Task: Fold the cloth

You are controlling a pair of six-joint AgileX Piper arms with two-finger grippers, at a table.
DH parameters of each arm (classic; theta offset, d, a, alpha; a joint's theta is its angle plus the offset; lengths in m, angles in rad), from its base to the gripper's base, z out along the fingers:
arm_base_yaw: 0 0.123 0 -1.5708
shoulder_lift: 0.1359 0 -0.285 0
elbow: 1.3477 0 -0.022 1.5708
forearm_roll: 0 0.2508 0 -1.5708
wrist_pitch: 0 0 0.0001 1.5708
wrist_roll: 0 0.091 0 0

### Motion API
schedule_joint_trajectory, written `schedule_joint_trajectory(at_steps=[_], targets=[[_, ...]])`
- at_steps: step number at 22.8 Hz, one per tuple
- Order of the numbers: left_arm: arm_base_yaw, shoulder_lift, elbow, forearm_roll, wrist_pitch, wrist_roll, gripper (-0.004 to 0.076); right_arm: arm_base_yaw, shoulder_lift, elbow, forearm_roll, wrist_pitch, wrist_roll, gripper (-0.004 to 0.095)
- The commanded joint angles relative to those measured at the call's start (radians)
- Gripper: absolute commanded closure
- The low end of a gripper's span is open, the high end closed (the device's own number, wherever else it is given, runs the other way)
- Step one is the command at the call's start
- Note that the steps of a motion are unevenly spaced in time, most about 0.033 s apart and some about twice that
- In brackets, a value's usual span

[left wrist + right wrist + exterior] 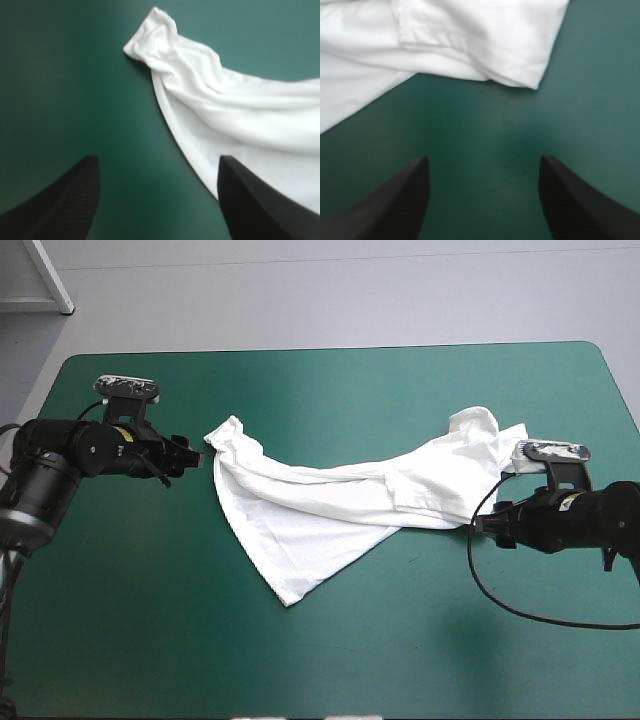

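Two grippers, both released, nothing held. Left gripper sits just beside the T-shirt's bunched end, fingers spread, bare teal-green cover between them and a cloth edge running close past one finger. Right gripper is raised at the other end, fingers spread over bare cover, a white corner just ahead of it. It doesn't touch.

T-shirt lies mid-table, not flat. It's a twisted band strung between the two arms, with a pointed flap toward the near edge and layers overlapping on the right half.

Risks, my read:
- A pinch at the bunched left end could take one layer only, or a whole wad, so the shirt lifts skewed.
- The right corner is stacked over other layers, so it's easy to grab the wrong one.
- Folding before spreading would lock in the twist.
- A low approach could push the cloth instead of gripping it.

No brand, label or print readable anywhere on the shirt.
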Motion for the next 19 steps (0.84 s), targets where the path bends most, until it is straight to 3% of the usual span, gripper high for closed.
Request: schedule_joint_trajectory(at_steps=[1, 5, 10, 14, 16, 19], targets=[[0.003, 0.089, -0.023, -0.035, -0.207, 0.002, 0.0239, -0.003, -0.017, 0.027, 0.102, -0.025, -0.089, 0.0319], [0.004, 0.341, -0.046, -0.060, -0.407, -0.031, 0.0239, 0.032, -0.063, 0.051, 0.094, -0.027, -0.099, 0.0319], [0.004, 0.561, -0.206, -0.060, -0.390, -0.049, 0.0239, 0.240, -0.059, 0.051, 0.081, -0.069, -0.058, 0.0319], [0.004, 0.666, -0.330, -0.091, -0.343, -0.044, 0.0247, 0.547, 0.012, 0.051, -0.036, -0.216, 0.077, 0.0319], [0.004, 0.674, -0.332, -0.110, -0.339, -0.033, 0.0307, 0.658, 0.070, 0.047, -0.092, -0.260, 0.127, 0.0319], [0.002, 0.676, -0.332, -0.112, -0.335, -0.033, 0.0484, 0.793, 0.173, 0.032, -0.186, -0.338, 0.180, 0.0319]])
